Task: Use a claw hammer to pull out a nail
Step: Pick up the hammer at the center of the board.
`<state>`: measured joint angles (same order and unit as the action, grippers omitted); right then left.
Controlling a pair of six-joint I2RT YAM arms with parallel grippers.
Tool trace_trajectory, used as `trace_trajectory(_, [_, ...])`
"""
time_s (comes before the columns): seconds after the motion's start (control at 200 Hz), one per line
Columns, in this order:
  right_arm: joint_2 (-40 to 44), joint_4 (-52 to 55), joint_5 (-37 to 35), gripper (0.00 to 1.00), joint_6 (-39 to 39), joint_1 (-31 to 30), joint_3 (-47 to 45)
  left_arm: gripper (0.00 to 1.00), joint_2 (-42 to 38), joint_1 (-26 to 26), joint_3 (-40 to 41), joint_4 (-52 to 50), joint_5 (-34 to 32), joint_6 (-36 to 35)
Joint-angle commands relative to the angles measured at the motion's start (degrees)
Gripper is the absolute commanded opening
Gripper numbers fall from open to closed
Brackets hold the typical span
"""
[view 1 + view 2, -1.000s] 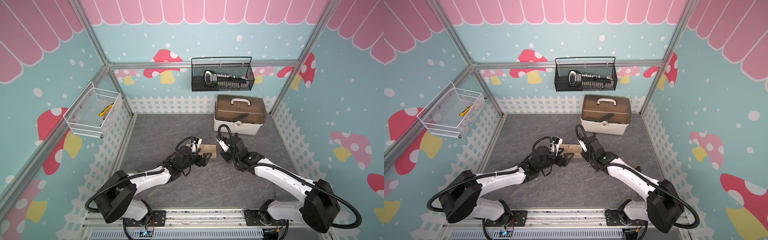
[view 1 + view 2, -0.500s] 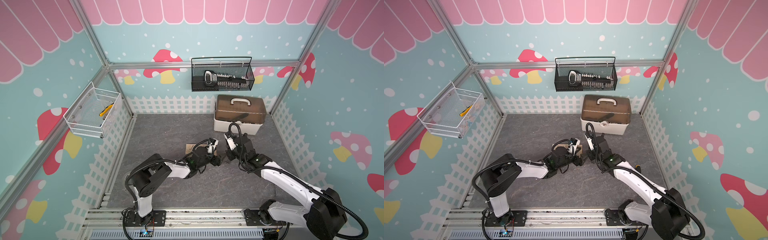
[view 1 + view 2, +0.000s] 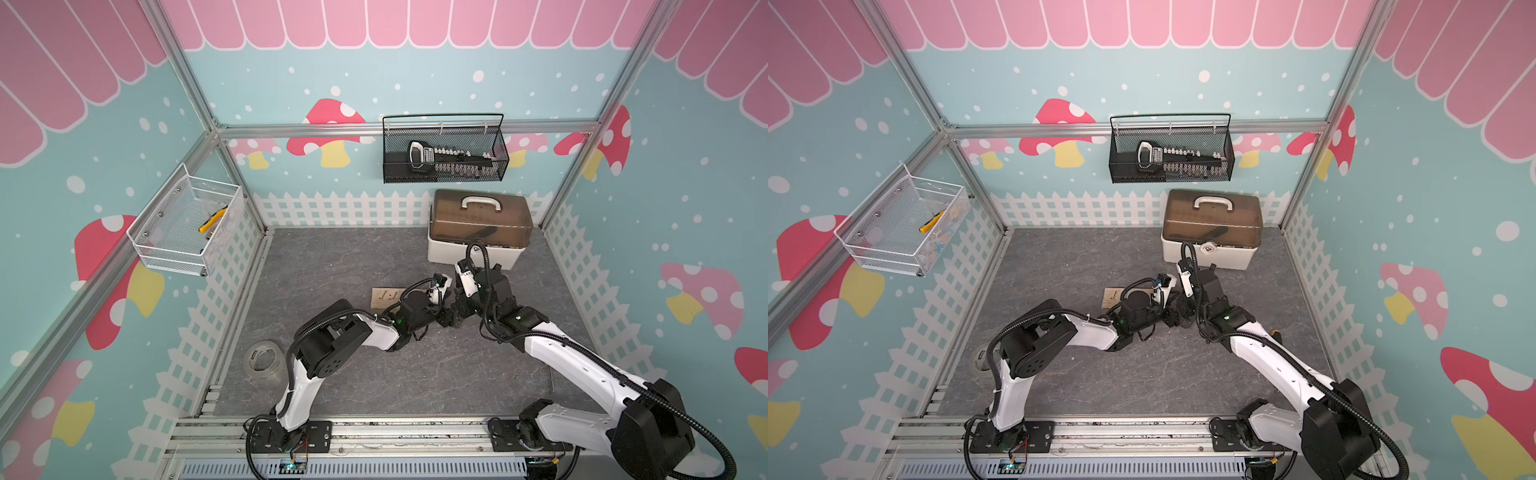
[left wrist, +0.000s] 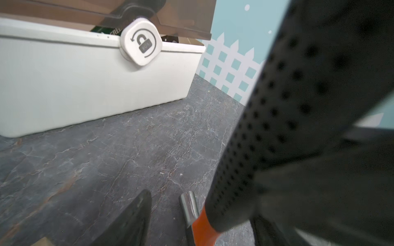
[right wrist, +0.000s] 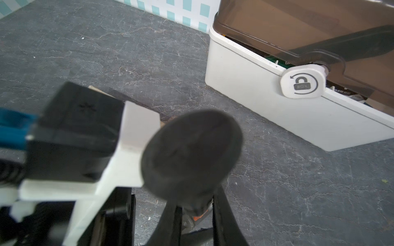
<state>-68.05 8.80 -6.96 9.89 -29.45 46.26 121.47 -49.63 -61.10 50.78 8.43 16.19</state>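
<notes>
Locate the grey table (image 3: pixel 332 266). It carries a storage box (image 3: pixel 473 253), a wooden board (image 3: pixel 384 297) and a tape roll (image 3: pixel 262 360), well apart.

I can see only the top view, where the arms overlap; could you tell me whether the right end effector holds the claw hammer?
Observer: Yes; in the right wrist view the right end effector is shut on the claw hammer near its orange neck.
Operator: Thank you; and the left one?
Observer: In the left wrist view the left end effector is open, a gap showing between one finger and the steel head.
Operator: Anything else?
Observer: The toolbox lid sits ajar above its white base.
</notes>
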Motion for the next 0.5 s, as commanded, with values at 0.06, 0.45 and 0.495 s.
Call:
trace_trajectory(0.06, [0.6,0.7,2.7,0.0,4.5,0.4,1.3,0.58,1.2,-0.4,-1.8,4.9,0.0,-0.6])
trace_trajectory(0.45, [2.2,0.7,0.7,0.06,9.2,0.7,-0.2,0.2,1.6,-0.3,0.0,10.6,0.4,-1.3])
trace_trajectory(0.495, [2.6,0.7,0.7,0.12,9.6,0.8,-0.3,0.17,1.2,-0.2,0.6,11.0,0.3,-1.4])
